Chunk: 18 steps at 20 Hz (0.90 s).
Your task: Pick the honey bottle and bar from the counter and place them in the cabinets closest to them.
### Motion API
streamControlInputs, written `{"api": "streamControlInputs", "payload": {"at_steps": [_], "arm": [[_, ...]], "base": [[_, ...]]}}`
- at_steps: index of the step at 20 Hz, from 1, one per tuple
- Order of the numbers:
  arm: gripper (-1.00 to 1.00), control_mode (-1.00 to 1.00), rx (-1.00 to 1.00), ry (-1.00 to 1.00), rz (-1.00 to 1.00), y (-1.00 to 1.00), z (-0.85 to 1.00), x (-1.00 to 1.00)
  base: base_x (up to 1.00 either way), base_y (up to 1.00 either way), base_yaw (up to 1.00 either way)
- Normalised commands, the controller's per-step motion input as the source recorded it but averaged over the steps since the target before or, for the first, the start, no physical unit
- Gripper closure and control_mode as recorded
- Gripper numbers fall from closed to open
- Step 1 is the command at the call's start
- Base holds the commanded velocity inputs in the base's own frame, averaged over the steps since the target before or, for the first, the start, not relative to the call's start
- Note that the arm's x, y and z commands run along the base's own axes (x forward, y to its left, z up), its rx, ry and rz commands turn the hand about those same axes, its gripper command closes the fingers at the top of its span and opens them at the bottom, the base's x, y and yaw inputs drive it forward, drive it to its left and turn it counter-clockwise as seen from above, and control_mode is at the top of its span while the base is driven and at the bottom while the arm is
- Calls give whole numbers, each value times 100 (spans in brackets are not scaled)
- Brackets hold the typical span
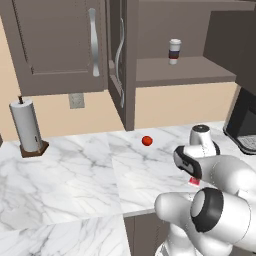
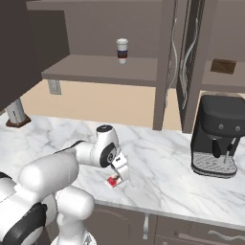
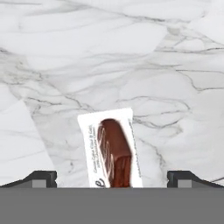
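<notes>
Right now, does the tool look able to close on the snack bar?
Probably yes: the tool is open, hanging right above the bar, which lies flat on the counter between its tips with nothing beside it.

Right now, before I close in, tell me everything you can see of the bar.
The bar is a small flat rectangle in a white wrapper with a picture of a brown chocolate bar down its middle and small dark print along one side; the right base view shows red on it. It looks like glossy film. It lies flat on the white marble counter near the front edge, touching only the counter. The open gripper hangs right above it, one of the fingers on either side, not touching.
</notes>
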Motion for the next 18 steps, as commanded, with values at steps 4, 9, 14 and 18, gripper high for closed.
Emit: {"api": "streamControlInputs", "payload": {"at_steps": [4,9,14,18], "arm": [[-100,-100,0,2,2,-18,-7,0],[-100,-100,0,2,1,-10,-7,1],[-100,-100,0,0,0,0,-5,2],[-100,-100,-2,0,0,0,-27,8]], "base": [[0,0,0],[0,0,0],[0,0,0],[0,0,0]]}}
